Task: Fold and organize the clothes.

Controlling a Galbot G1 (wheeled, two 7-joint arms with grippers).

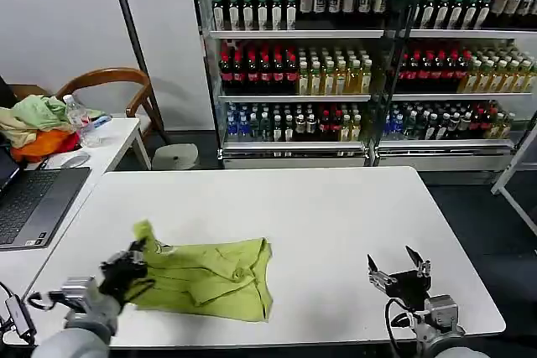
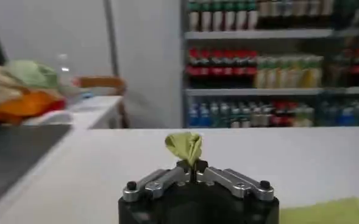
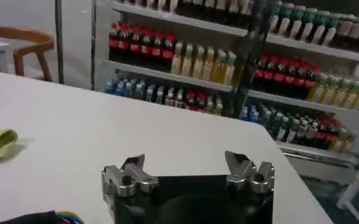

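lime yellow-green T-shirt [image 1: 210, 277], white table [image 1: 336, 224]

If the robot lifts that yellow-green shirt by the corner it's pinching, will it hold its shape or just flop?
Probably flop: the T-shirt lies creased and bunched on the table. It looks light; the left gripper raises a small tuft with just its fingertips. It would likely drag rather than slide neatly.

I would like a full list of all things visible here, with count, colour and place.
T-shirt: one, lime yellow-green, crumpled on the near left of the white table.
Heap of garments: one, pale green, beige and orange, on the side desk at far left.
Laptop: one, dark grey, open on the side desk.
Chair: one, brown wood, behind the side desk.
Drink shelves: two glass-fronted units, many bottles, along the back.
Left hand: one, black, shut on a corner of the T-shirt.
Right hand: one, black, open, above the table's near right.
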